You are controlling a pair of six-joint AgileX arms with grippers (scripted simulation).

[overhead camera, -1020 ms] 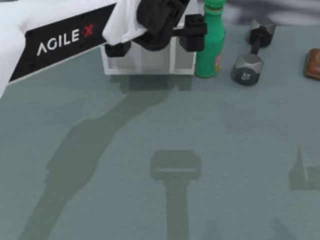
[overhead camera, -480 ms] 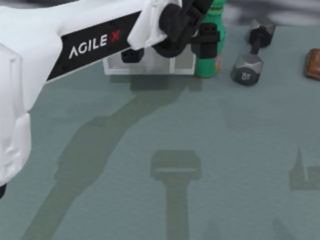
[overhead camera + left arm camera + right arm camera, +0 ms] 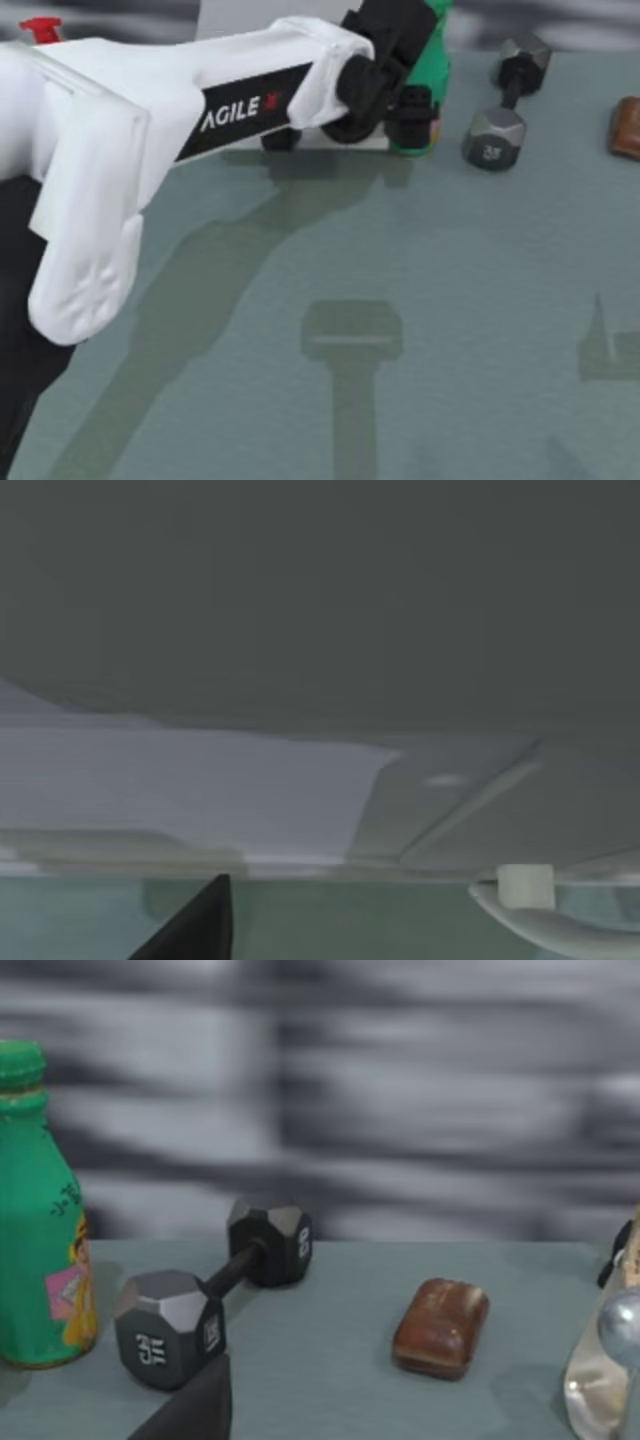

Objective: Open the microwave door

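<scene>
1. The left arm (image 3: 180, 110) reached across the far left of the table (image 3: 420, 300), covering most of the microwave (image 3: 250, 15) standing at the far edge.
2. The left gripper (image 3: 345, 125) sat at the microwave's front, just beside the green bottle (image 3: 432, 60). Whether it was clamped or released could not be told.
3. The left wrist view showed only the microwave's grey underside or front at very close range; the microwave door could not be made out.
4. The right gripper did not appear in the top view; whether it was spread or closed could not be told.
5. A dumbbell (image 3: 505, 100) lay right of the bottle, with a brown block (image 3: 628, 127) near the right edge.
</scene>
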